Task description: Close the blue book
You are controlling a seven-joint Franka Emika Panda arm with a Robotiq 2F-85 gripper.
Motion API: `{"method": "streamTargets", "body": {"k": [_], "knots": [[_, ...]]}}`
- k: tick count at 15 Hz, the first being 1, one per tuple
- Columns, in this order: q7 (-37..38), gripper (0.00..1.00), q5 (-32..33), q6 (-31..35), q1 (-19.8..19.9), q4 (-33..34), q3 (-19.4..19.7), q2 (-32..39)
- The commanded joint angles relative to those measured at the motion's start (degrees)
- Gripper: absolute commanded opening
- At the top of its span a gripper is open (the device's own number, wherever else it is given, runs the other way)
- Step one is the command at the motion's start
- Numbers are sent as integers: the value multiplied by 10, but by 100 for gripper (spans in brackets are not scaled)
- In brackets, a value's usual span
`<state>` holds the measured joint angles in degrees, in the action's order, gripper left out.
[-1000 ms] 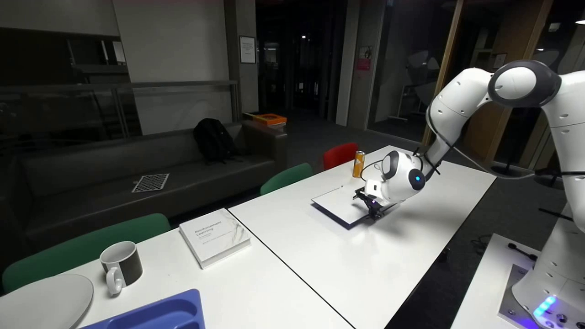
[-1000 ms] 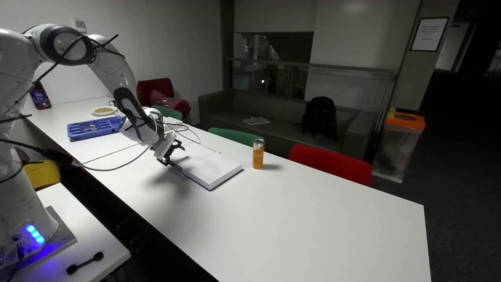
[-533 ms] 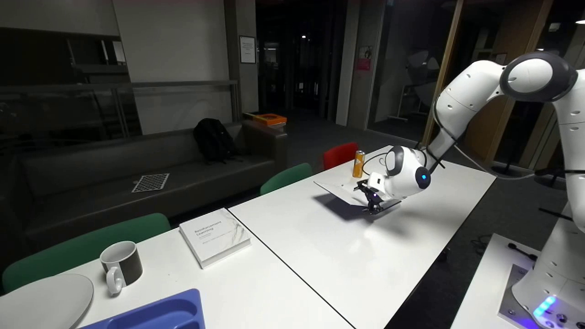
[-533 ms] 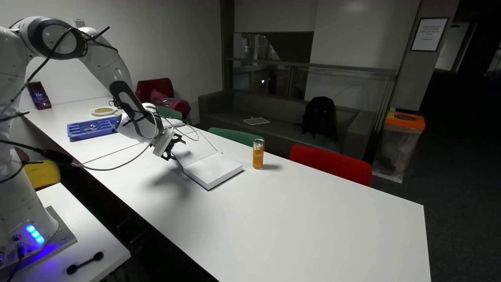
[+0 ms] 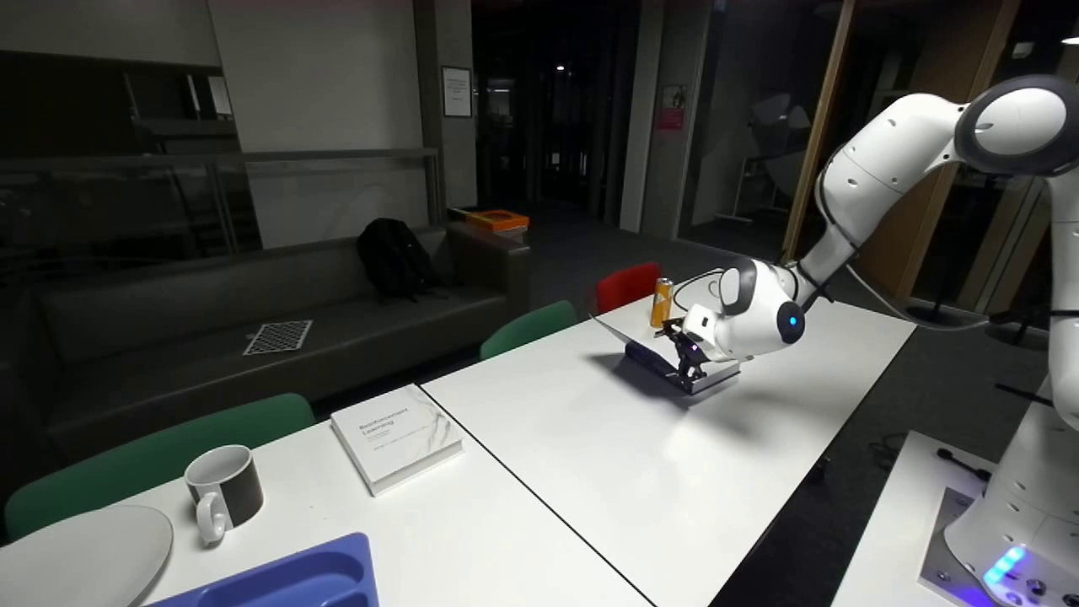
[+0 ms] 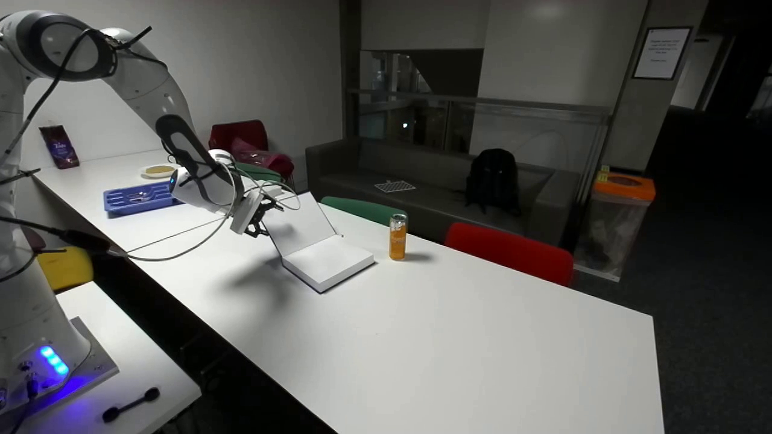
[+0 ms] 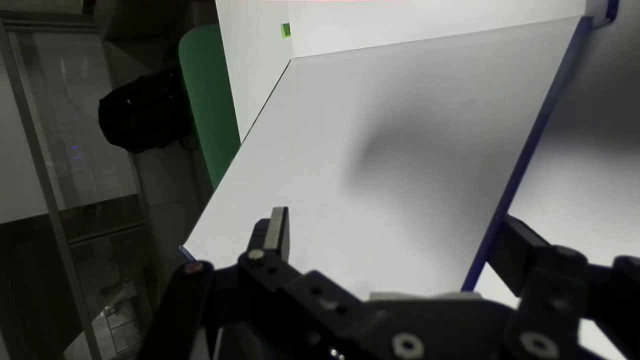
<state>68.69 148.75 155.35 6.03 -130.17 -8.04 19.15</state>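
While lying open, blue book [image 6: 316, 250]: rested on the white table [image 6: 512, 337], with page block [image 6: 330, 263] flat and one cover [image 6: 301, 224] tilted up from the hinge [image 7: 440, 40]; stood just beside the orange can [image 6: 397, 236], not touching.
Raised cover: looked like stiff board, straight from hinge to free edge [image 7: 188, 254] with no sag in sight; probably light, and likely to swing over as one panel rather than buckle.
Page block: appeared thick, so likely heavy enough to stay put during a gentle push; gave no clear sight of loose leaves.
Gripper [image 7: 395, 230]: hung at the cover's free edge with fingers [image 7: 522, 250] spread wide and no grip on anything seen; sat very close to the blue rim [image 7: 531, 146] on one side, contact or none impossible to tell.
Blue rim: looked smooth, perhaps slippery, so liable to slide along a hard fingertip; probably easy to dent at the corners.
Free edge: seemed best for bearing on, far from the hinge and near mid-length; called for support from beneath, pushing up and over toward the page block, with no real need of a pinch.
Tilt: fell short of upright, so likely part-done; risked flopping back onto the table without support.
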Motion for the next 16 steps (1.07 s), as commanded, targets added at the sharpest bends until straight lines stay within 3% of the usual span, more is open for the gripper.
{"method": "streamTargets", "body": {"k": [1, 5, 16], "knots": [[54, 100, 4, -32, 23, -47, -12, -51], [133, 100, -23, -51, 26, -74, -2, -75], [319, 100, -176, -64, 8, -117, 22, -126]]}}
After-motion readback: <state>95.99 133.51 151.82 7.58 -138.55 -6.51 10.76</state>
